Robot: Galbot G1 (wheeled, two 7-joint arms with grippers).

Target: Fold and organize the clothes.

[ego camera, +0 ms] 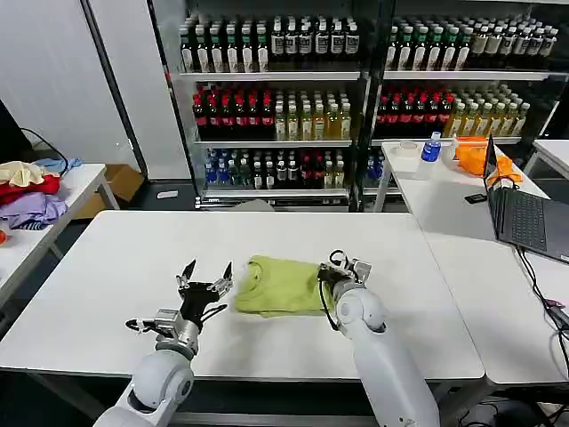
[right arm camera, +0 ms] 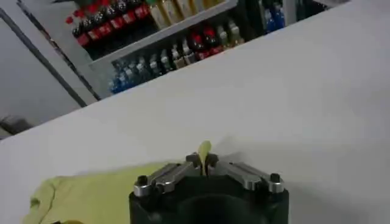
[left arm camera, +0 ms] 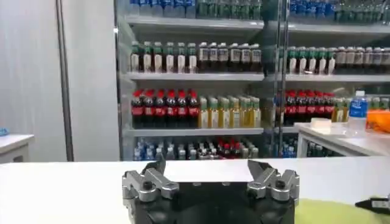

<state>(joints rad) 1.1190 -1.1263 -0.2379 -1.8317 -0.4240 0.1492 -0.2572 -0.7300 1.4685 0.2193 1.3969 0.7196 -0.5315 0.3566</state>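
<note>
T-shirt (ego camera: 281,286) lies crosswise, collar leftward.

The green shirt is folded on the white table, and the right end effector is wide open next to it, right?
Not quite. The right end effector is shut, pinching the green shirt by its edge, as the right wrist view shows. The shirt does lie folded on the white table.

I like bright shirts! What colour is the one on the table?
The T-shirt is lime yellow-green, seen best in the head view.

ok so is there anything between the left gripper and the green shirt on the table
Nothing: in the head view, just a short strip of bare white table separates the open left gripper from the folded T-shirt.
</note>
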